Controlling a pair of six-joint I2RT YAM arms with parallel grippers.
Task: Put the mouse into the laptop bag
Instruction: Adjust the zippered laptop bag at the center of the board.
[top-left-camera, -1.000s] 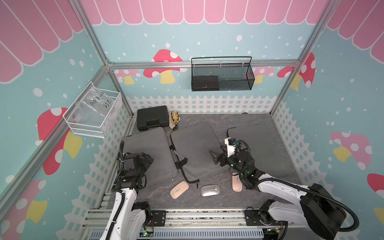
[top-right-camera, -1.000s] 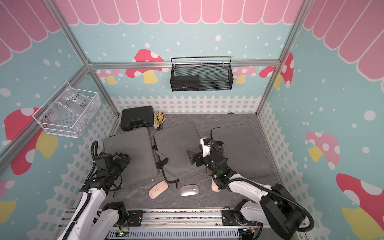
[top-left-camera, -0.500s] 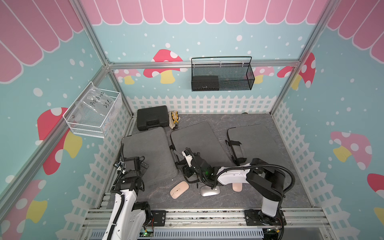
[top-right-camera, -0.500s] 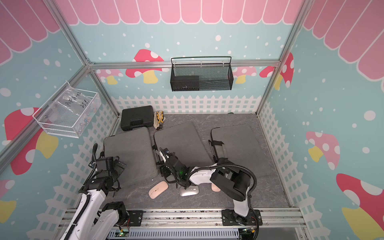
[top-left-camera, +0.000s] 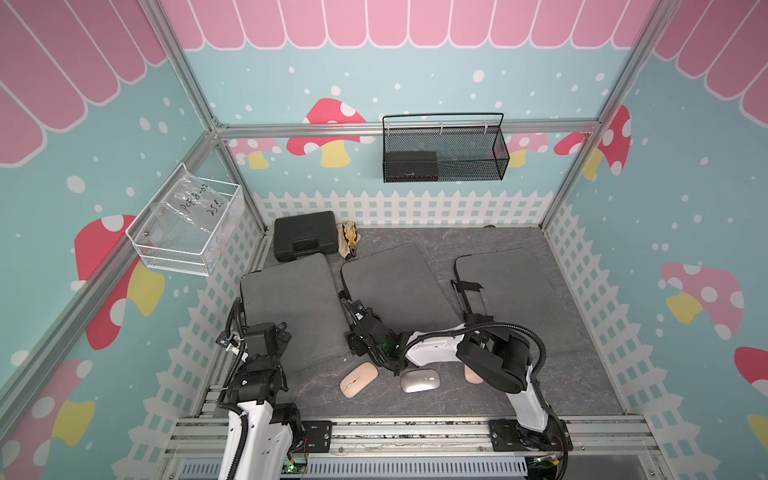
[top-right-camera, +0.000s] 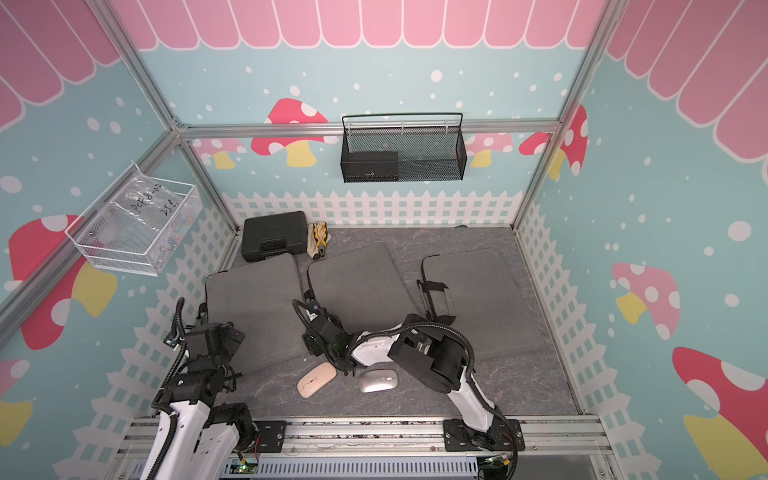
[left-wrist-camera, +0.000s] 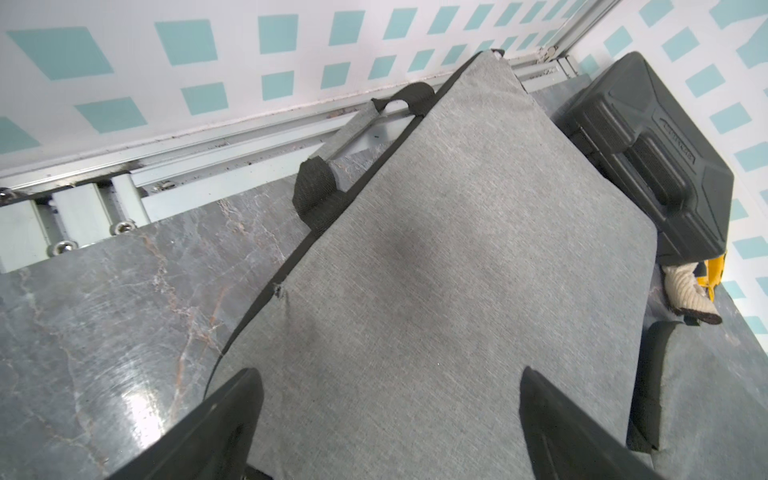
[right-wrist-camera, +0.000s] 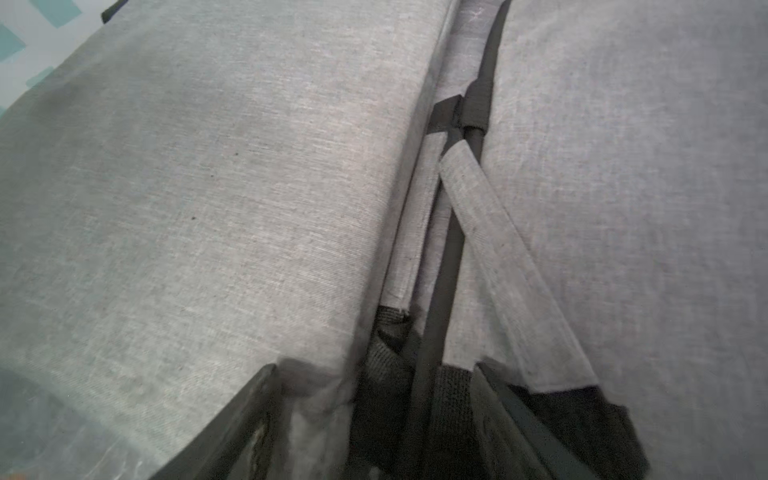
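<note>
notably, left gripper spread wide, right gripper parted astride bag handle, pouch marked "pcf8-02" (roughly)

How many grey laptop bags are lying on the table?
3. The left bag lies on the robot's left, the middle bag beside it, the right bag farthest right. The right arm covers parts of two; no fourth seems hidden.
</note>
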